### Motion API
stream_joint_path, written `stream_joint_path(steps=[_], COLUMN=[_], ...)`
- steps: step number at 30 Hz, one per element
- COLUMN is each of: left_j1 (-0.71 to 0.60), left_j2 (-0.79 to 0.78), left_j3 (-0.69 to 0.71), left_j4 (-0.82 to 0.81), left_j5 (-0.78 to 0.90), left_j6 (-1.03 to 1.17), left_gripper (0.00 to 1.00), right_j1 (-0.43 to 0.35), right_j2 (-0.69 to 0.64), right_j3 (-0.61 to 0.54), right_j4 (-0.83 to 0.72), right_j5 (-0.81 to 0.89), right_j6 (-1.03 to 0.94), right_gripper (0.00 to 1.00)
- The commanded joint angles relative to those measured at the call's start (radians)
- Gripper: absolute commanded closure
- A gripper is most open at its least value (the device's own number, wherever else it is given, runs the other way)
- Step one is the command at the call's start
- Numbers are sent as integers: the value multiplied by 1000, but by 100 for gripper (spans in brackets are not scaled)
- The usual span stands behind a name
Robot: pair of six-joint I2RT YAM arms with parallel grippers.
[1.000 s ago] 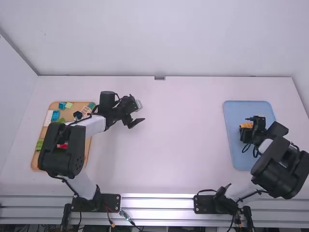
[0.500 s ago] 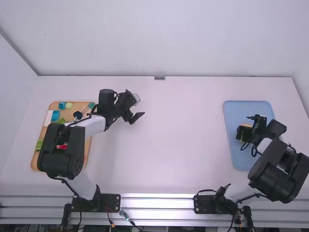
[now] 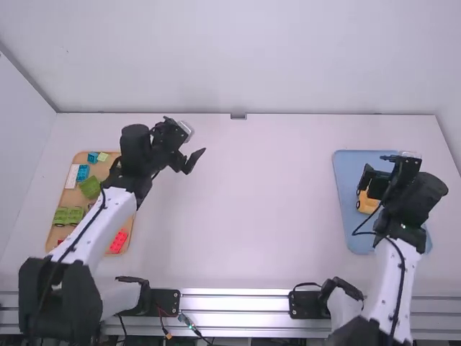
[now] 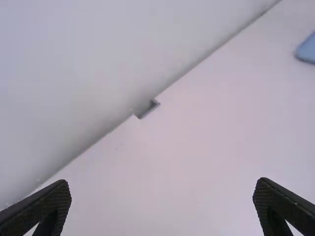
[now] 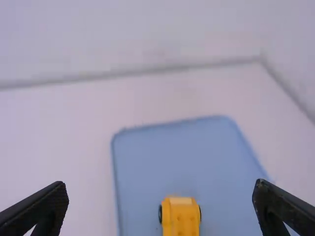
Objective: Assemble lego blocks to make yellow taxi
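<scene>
The place looks like a robotics lab: a white-linked, black-jointed left robot arm (image 3: 93, 229) and matching right robot arm (image 3: 390, 282) are mounted along ribbed silver metal rails (image 3: 234, 304), thin loose wires (image 3: 190, 324) beside them, at a white tabletop (image 3: 266, 216) with plain white walls (image 3: 238, 58).

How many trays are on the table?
2: a tan tray at the table's left, carrying colored blocks, and a blue tray at its right, with a yellow toy car on it.
</scene>
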Motion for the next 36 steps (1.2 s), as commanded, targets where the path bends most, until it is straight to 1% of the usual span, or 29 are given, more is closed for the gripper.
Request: stream_joint_path(steps=[1,3,7,10,15,21,24,26,27,28,29,31,32,35,36], left_j1=[-3,0,45,76,76,76,76,76,76,76,76,76,76,76,76], left_j2=[-82,-126,-172,-205,-278,-389,-465,-495,-533,-539,-565,-622,-629,-712,-724], left_j3=[11,9,-37,-70,-143,-254,-330,-360,-398,-404,-430,-487,-494,-577,-589], left_j4=[-20,-40,-85,-118,-126,-126,-126,-126,-126,-126,-126,-126,-126,-126,-126], left_j5=[-7,-9,-54,-87,-160,-271,-347,-377,-415,-421,-447,-458,-458,-458,-458], left_j6=[-8,-11,-56,-89,-162,-273,-349,-379,-417,-423,-442,-442,-442,-442,-442], left_gripper=[1,1,6,9,16,28,35,38,42,43,45,51,52,60,61], right_j1=[30,52,99,135,215,339,421,453,491,497,523,530,530,530,530], right_j2=[-105,-179,-225,-261,-341,-465,-547,-579,-617,-624,-649,-704,-710,-785,-796], right_j3=[1,-3,-49,-85,-165,-289,-371,-403,-441,-448,-473,-529,-535,-609,-620], right_j4=[-2,1,41,41,41,41,41,41,41,41,41,41,41,41,41], right_j5=[-1,2,48,84,164,288,289,289,289,289,289,289,289,289,289], right_j6=[72,73,120,156,199,199,199,199,199,199,199,199,199,199,199], right_gripper=[1,1,6,10,18,30,38,41,45,46,48,54,55,62,63])
